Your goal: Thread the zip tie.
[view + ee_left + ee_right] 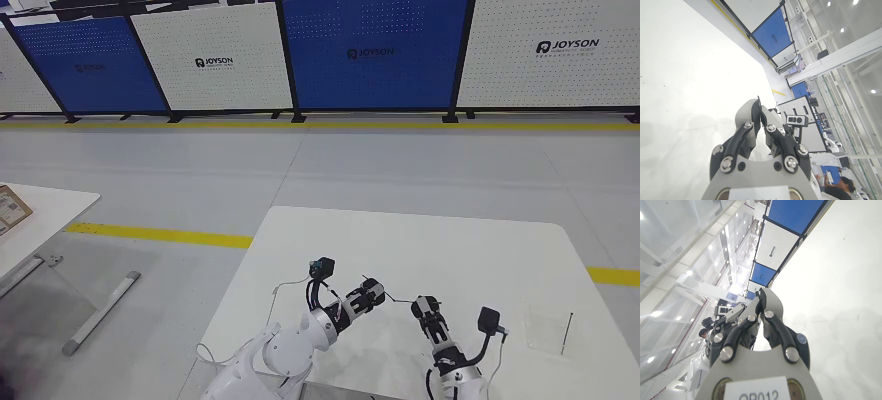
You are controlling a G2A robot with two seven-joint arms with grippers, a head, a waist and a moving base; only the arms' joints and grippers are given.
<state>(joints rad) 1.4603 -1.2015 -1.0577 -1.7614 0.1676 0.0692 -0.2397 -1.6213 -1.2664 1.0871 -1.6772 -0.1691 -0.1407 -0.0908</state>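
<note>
Left gripper [760, 108]: fingers pressed together, clamped on one end of the thin black zip tie [758, 98]. A short tip sticks out past the pads.
Right gripper [759, 297]: fingers together, clamped on the tie's other end. A small black stub shows at the fingertips.
Zip tie position: seen from above, it spans the short gap between the two grippers, over the near middle of the flat white table [450, 245].
Other items: a clear shallow plastic tray [540, 318] sits at the table's right side, well apart from the arms. A thin black strip [567, 333] lies in it.
</note>
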